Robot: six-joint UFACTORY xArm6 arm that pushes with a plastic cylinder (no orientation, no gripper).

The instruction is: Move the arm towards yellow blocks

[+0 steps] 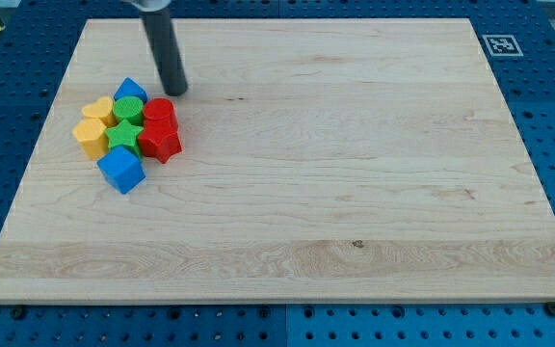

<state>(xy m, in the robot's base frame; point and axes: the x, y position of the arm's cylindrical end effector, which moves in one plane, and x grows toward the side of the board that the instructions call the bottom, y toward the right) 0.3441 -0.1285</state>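
Two yellow blocks lie at the left of a tight cluster on the wooden board: a yellow heart-like block (97, 109) and a yellow hexagon-like block (91, 138) below it. My tip (176, 91) rests on the board just above and to the right of the cluster, next to the red cylinder (159, 112). The yellow blocks lie to the left of the tip and a little lower, beyond the green and blue blocks.
The cluster also holds a blue block (130, 91) at its top, a green cylinder (128, 109), a green star (123, 135), a red star-like block (160, 141) and a blue cube (121, 169) at its bottom. The wooden board (335, 173) lies on a blue pegboard.
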